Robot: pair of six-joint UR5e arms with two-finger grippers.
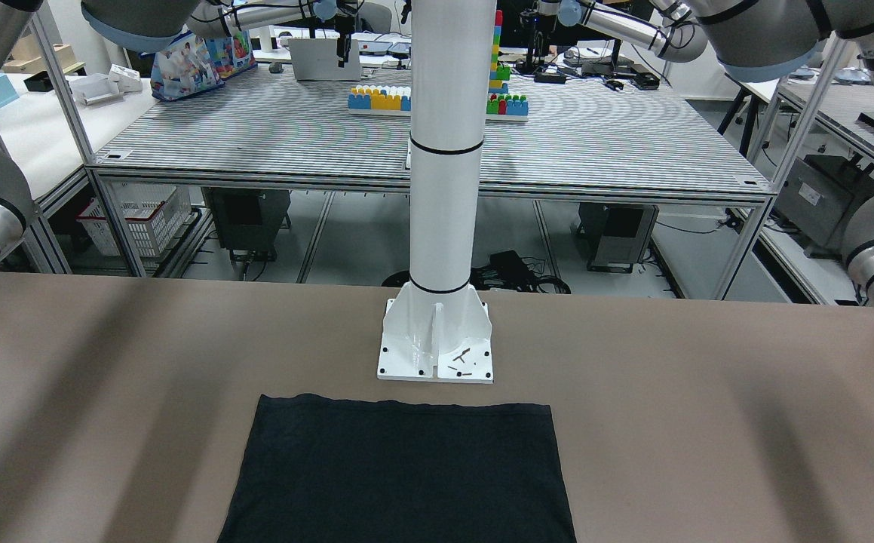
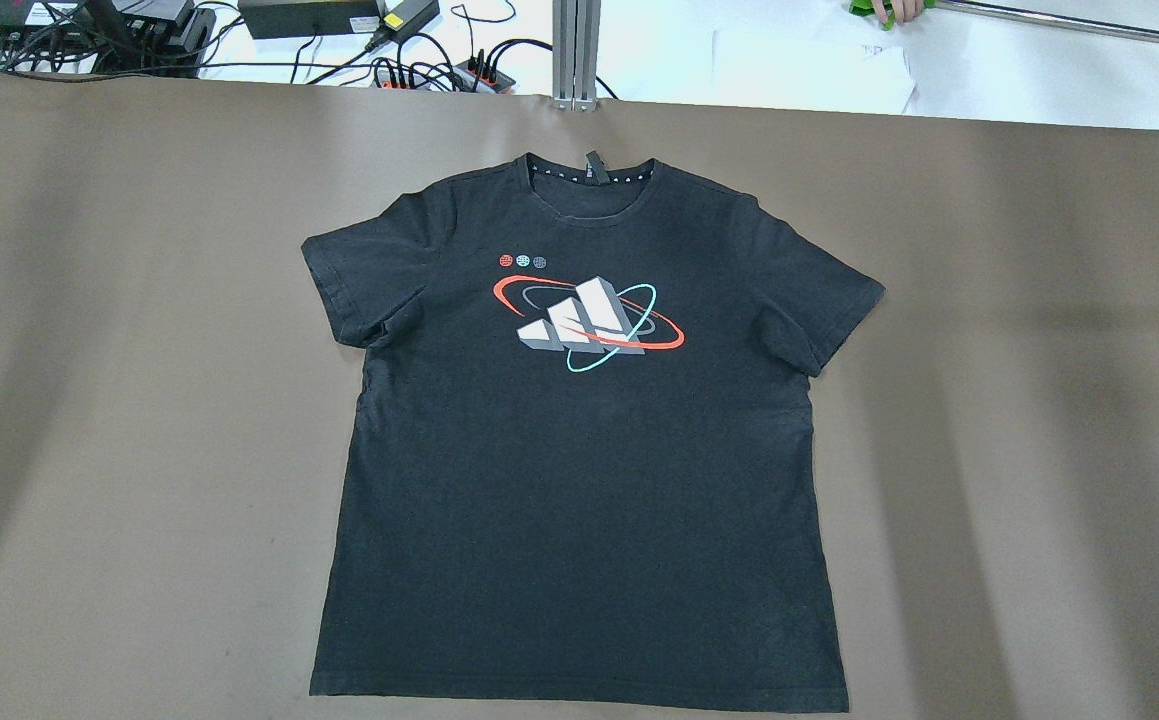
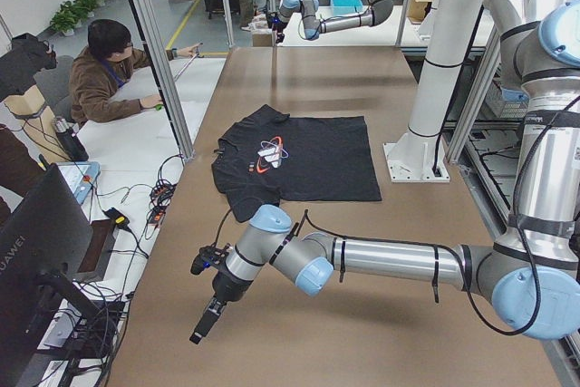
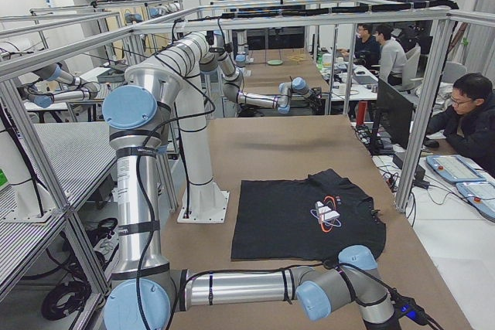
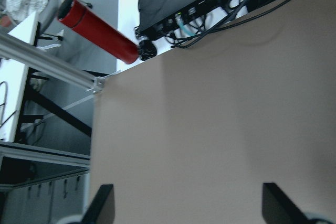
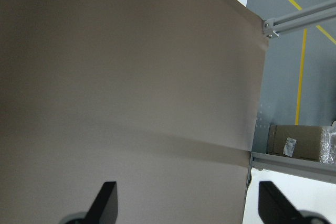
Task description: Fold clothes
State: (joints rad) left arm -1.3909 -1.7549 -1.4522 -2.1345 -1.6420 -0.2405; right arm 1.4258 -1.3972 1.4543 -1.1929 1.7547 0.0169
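Note:
The clothes are one black T-shirt [image 2: 579, 480] with a white, red and teal print on the chest. It lies flat and face up in the middle of the brown table, collar away from the robot, its hem near the white pillar [image 1: 399, 475]. My left gripper [image 5: 189, 208] hangs open over bare table at the left end, well away from the shirt [image 3: 308, 156]. At the opposite end my right gripper [image 6: 190, 205] is open too, with only tabletop between its fingers. Neither gripper shows in the overhead view.
The white pillar's base [image 1: 437, 339] is bolted just behind the shirt's hem. Cables and power strips [image 2: 419, 70] run along the far edge. A red bottle [image 5: 97, 30] lies off the table's left end. People sit at side desks [image 3: 104, 70].

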